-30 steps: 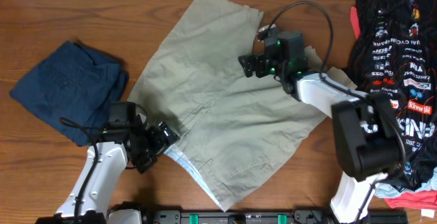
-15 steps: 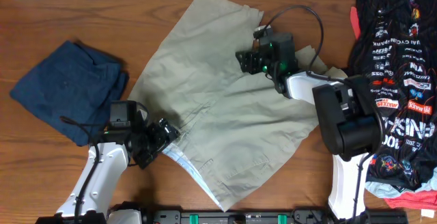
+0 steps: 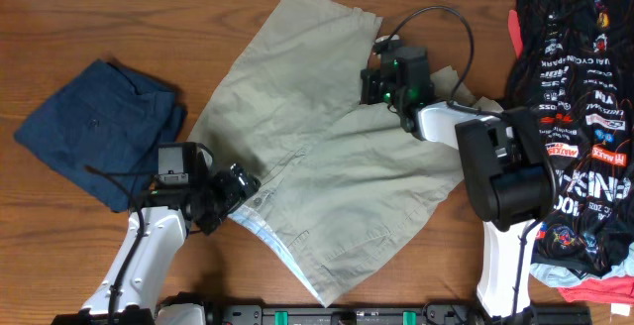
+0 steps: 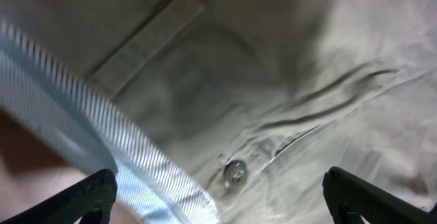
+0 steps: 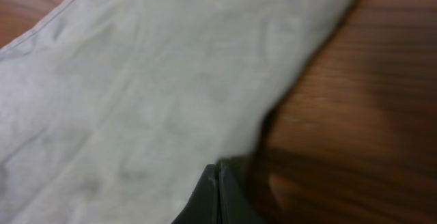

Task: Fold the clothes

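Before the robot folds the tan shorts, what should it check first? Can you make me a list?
1. Shorts spread out flat: ok, only small wrinkles.
2. Left gripper open and ready over the button: ok.
3. Right gripper really holding the shorts: cannot tell. Its fingers are shut right at the cloth's edge, but no pinch shows.
4. Navy trousers out of the way: ok, they lie apart on the left.
5. Black jersey out of the way: cannot tell. It is close, and the right arm hides part of the gap.
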You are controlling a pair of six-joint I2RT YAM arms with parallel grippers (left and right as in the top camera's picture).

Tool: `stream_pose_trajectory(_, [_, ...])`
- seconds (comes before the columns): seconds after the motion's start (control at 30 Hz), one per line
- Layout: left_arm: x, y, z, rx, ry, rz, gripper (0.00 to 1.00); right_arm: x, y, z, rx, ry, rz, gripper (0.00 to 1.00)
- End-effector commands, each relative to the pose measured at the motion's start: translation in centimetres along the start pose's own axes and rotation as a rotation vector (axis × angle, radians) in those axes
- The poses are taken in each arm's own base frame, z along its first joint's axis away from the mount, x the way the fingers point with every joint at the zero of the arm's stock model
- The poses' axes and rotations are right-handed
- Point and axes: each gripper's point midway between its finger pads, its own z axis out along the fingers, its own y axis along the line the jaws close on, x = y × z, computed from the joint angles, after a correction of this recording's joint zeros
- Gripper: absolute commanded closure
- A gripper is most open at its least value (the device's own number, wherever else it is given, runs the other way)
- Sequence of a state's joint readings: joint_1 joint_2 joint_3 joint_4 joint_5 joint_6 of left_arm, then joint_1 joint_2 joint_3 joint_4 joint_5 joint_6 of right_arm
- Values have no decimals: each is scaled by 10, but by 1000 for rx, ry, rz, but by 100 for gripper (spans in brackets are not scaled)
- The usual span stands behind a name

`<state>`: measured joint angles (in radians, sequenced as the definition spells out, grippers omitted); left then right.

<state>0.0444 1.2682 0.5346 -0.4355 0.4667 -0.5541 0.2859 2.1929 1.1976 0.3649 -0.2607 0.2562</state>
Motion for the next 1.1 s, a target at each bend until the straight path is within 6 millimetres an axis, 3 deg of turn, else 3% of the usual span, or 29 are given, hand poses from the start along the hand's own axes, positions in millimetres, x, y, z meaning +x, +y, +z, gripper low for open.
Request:
stream_pose_trajectory(0.0, [-4,0,2,0,-19,1,2,-14,-27,-6,48,-23,38,99])
stream_pose_trajectory(0.13, [-13,-1,2,-2,-59,14,2,-25,-55,-26,99,-15,84,99])
stream_pose_trajectory(0.23, [-12,0,2,-8,-57,11,2,-30,-53,-35,51,-7,85,99])
stream_pose_trajectory(0.27, [-10,1,2,-13,-49,8,2,-30,-48,-36,23,3,72,83])
stream_pose_trajectory(0.3, [-8,3,2,-21,-40,3,2,-27,-45,-36,11,13,64,58])
stream_pose_trajectory(0.33, [-5,5,2,-29,-29,-3,2,-25,-42,-35,1,24,65,46])
stream_pose_trajectory(0.53, [9,16,2,-70,28,-31,2,-10,-26,-27,-12,68,53,27])
stream_pose_trajectory(0.73, [18,21,1,-94,61,-48,2,5,-16,-11,54,72,14,19])
stream_pose_trajectory(0.93, [15,26,0,-122,41,-47,2,7,-3,6,23,25,13,18])
stream_pose_trajectory(1.07, [15,26,0,-122,41,-47,2,15,-5,15,30,19,39,19])
